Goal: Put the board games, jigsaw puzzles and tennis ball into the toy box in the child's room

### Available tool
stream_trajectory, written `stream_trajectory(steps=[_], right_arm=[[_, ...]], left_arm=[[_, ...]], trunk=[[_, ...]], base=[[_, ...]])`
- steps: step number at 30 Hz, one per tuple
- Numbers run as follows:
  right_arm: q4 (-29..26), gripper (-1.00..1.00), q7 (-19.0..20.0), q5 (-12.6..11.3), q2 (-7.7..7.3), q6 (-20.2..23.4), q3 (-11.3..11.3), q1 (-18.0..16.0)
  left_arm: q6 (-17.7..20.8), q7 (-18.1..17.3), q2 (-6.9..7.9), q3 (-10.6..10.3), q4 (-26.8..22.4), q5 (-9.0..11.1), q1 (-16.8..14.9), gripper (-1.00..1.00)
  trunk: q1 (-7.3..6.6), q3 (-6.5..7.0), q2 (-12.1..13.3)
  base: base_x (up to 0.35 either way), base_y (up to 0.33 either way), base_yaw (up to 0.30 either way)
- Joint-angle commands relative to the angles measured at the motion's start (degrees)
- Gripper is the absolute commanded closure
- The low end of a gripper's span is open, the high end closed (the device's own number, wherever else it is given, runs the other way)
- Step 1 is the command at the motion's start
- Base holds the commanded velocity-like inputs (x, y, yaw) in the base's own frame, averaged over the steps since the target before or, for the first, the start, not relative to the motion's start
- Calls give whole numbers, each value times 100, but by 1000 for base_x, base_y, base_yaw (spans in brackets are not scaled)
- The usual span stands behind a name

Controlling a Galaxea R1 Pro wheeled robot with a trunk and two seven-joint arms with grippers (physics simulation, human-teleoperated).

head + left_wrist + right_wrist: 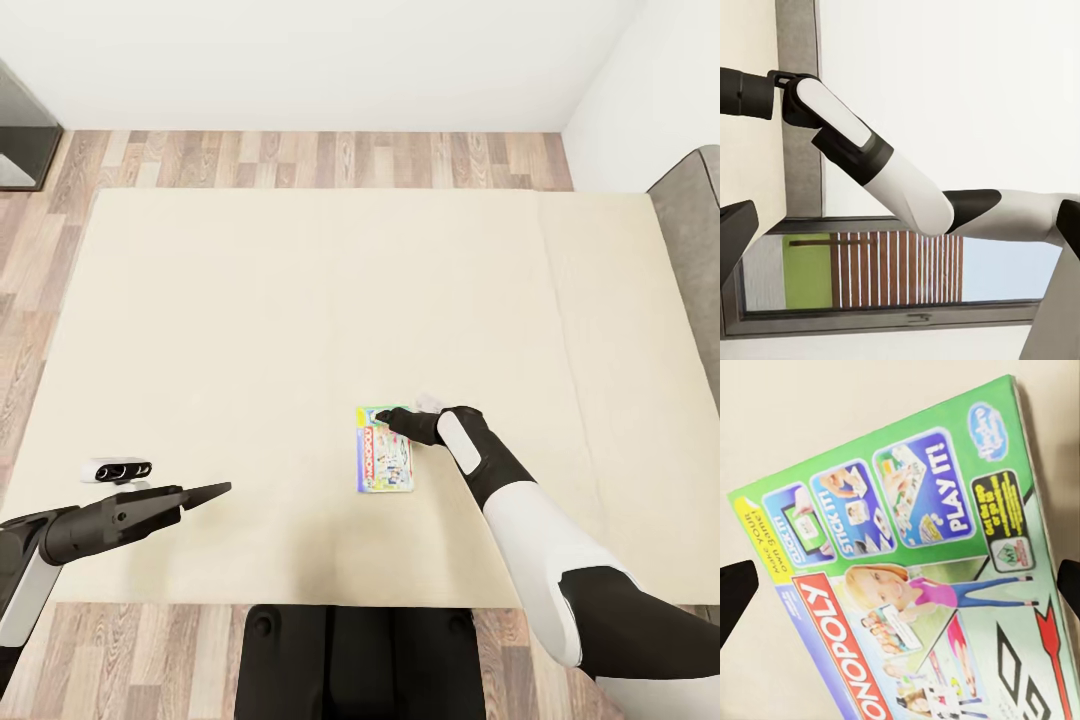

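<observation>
Right gripper is poised directly over one flat green-and-red printed board game box, fingers spread, tips flanking box's width in right wrist view. Box lies flat on wide cream mattress of bed, long axis running away from robot. Left gripper is held well apart, fingers spread, empty. One game counted.

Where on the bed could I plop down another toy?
Lots of bare bed: the whole stretch from the floor-side edge to the seam, and beyond it toward the headboard. It's crowded only around the Monopoly box, where the right gripper hovers.
</observation>
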Motion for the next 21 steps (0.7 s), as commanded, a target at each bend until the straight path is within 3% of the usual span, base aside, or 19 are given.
stream_trajectory(steps=[1,21], right_arm=[[-6,-100,-22,-28,-2,19,12,-1],[-6,-100,-25,-28,2,33,6,-1]], left_arm=[[61,-20,2,-1,-1,-1,-1,-100],[61,-20,2,-2,-1,-2,-1,-100]], trunk=[[3,-6,-9],[3,-6,-9]], base=[[0,36,0],[0,75,0]])
